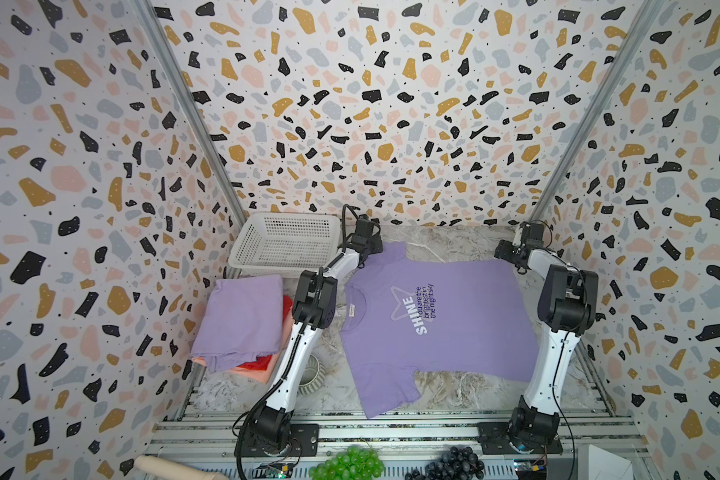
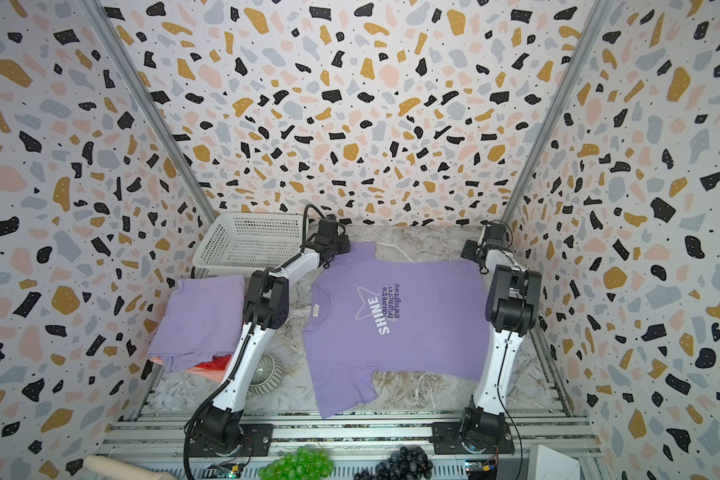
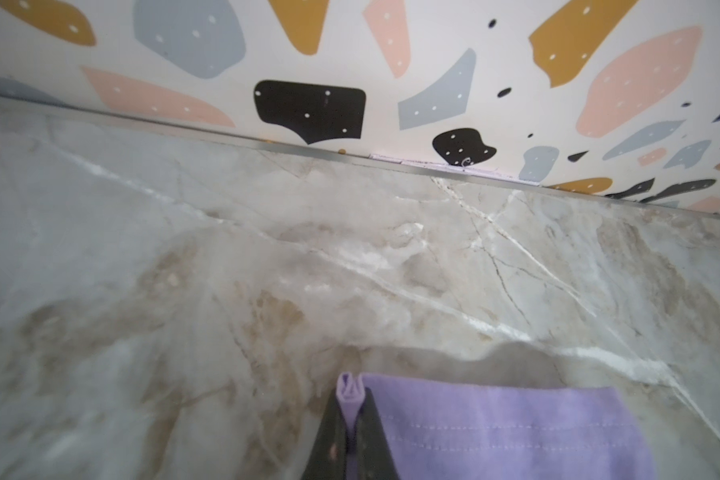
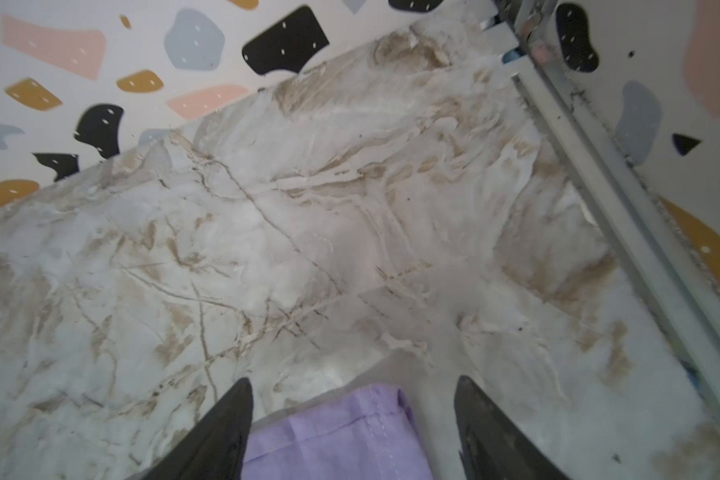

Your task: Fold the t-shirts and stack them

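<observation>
Left tool [image 3: 352, 401]: fingers together, clamped on a bunched fold of sleeve hem of the lavender short-sleeved cloth t-shirt with white star and "SHINE" print [image 1: 433, 332]. That's the far sleeve, near the back wall.

Right tool [image 4: 354, 380]: fingers apart, straddling the shirt's far bottom-hem corner. The cloth sits between them and is not pinched.

The shirt lies spread flat and print up on the grey-beige marble-pattern worktop [image 1: 454, 245], collar toward my left arm, hem toward my right.

Stack of folded t-shirts [image 1: 242, 320] is left of my left arm: lavender on top, red and salmon-pink edges showing under it.

White perforated plastic basket [image 1: 283, 245] is behind the stack, in the back-left corner.

Pale ribbed round bowl [image 1: 310, 374] sits between stack and shirt, partly hidden by my left arm.
</observation>
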